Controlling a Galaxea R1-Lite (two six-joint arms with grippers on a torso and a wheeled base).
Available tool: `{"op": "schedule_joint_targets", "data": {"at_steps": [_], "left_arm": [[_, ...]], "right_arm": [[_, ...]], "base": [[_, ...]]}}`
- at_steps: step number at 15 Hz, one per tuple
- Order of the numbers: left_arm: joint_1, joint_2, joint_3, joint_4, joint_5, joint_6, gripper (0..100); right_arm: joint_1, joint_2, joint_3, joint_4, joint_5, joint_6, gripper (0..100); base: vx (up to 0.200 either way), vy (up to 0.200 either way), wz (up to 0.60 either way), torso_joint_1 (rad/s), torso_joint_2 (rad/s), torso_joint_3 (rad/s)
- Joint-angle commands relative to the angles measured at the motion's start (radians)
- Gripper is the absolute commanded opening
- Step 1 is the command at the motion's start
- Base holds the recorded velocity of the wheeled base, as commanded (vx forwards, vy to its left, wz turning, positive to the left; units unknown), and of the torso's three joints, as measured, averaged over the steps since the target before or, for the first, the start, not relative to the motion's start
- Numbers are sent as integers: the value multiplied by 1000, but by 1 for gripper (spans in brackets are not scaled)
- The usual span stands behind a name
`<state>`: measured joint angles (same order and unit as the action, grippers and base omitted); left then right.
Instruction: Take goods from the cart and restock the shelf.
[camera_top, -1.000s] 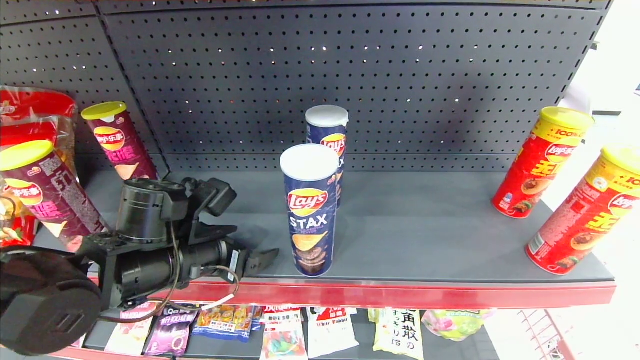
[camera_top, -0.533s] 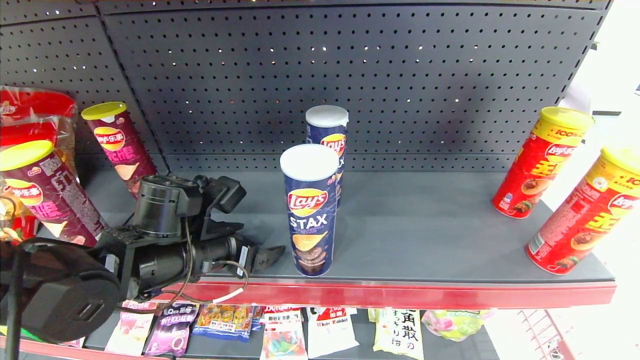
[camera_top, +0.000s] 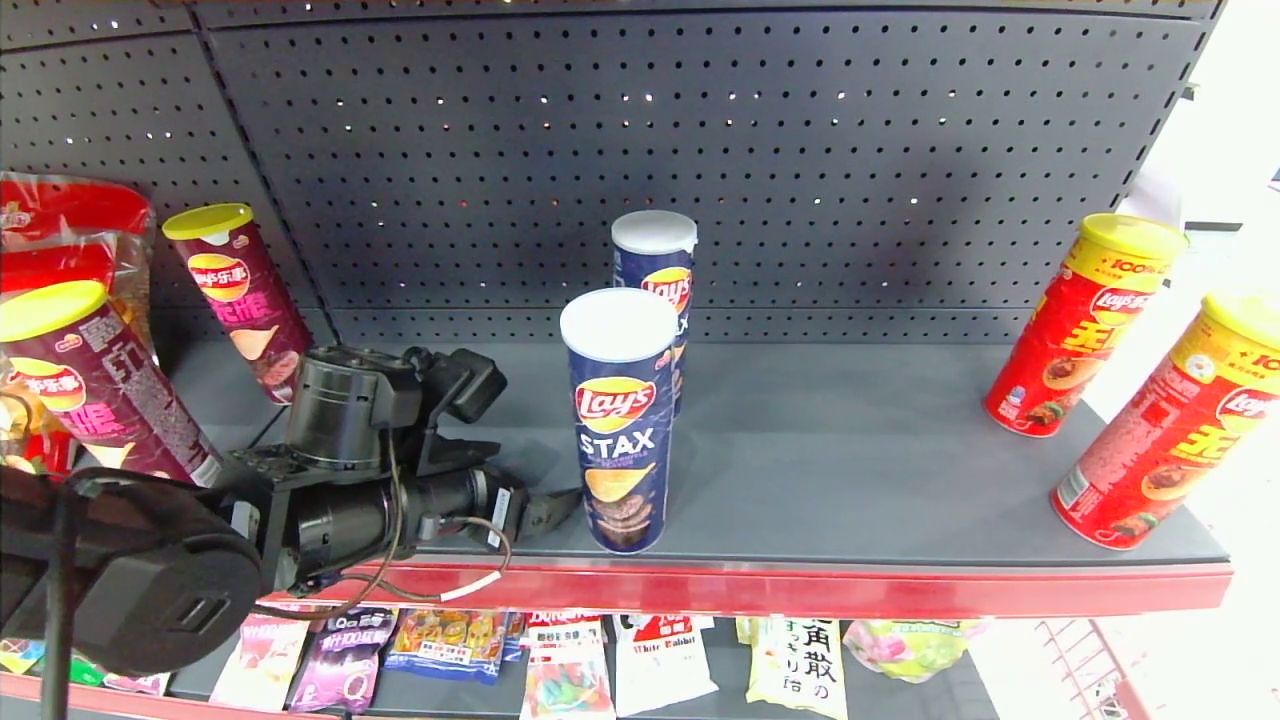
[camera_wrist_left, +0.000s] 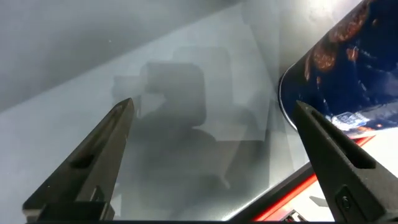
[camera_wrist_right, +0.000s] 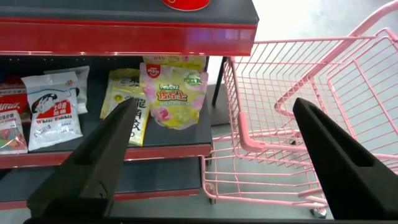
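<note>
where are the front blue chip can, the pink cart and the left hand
front blue chip can (camera_top: 620, 440): head view, middle of its label
pink cart (camera_wrist_right: 239, 124): right wrist view, front rim tube
left hand (camera_wrist_left: 212, 104): left wrist view, midway between its open fingertips

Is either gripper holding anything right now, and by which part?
Nothing is held. The left gripper is open beside the base of the front blue can; the right gripper is open and empty.
</note>
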<state>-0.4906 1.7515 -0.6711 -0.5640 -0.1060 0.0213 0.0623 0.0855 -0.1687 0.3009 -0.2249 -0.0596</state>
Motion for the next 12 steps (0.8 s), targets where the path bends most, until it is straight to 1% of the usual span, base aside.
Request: {"op": "schedule_joint_targets", "data": {"at_steps": [1,8,11,12], "left_arm": [[0,3,-5,-2,0,0,100],[-16,25,-42,0,0,0,100],[-16,22,-38,0,0,0,100],[-9,0,-19,1,0,0,100]], "right_arm": [[1,5,2,0,-1,0,100],[1,5,2,0,-1,0,100],[1,5,2,0,-1,0,100],[1,5,2,0,1,0,100]], "base": [[0,0,0,0,0,0],[0,0,0,0,0,0],[0,0,0,0,0,0],[0,0,0,0,0,0]]}}
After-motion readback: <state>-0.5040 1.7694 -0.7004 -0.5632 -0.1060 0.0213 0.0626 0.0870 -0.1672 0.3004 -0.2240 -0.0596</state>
